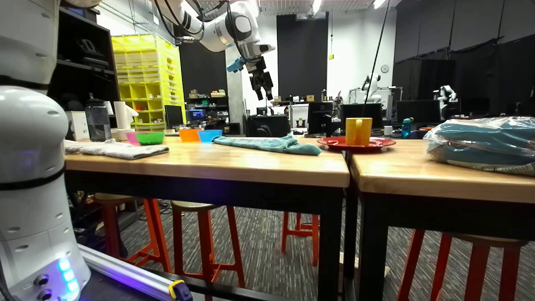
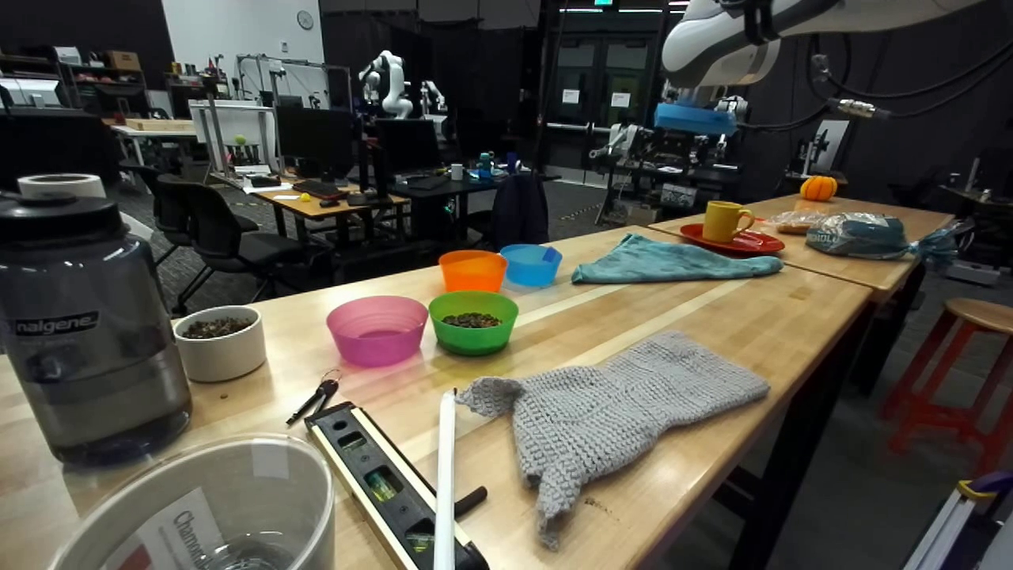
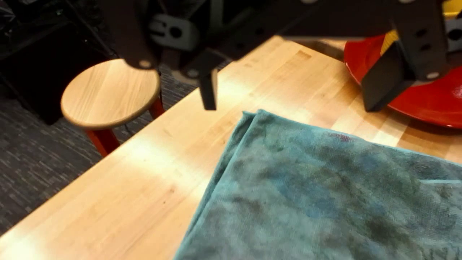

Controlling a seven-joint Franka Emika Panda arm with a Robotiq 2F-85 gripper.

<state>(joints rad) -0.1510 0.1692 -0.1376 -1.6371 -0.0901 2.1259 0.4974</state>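
Wrist view shows pincer (image 3: pixel 291 104) spread wide above teal cloth (image 3: pixel 317 195).

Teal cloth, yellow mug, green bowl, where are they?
Teal cloth (image 3: pixel 332 195), in the wrist view: upper surface.
Yellow mug (image 2: pixel 721 222), in an exterior view: its side.
Green bowl (image 2: pixel 473 340), in an exterior view: outer wall.

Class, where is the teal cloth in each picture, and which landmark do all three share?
In an exterior view: teal cloth near the centre, left of the plate.
In an exterior view: teal cloth right of centre, plate behind its right part.
Wrist view: teal cloth at lower right, running out of frame.
Shared landmark: plate, cut off at the wrist view's right edge.
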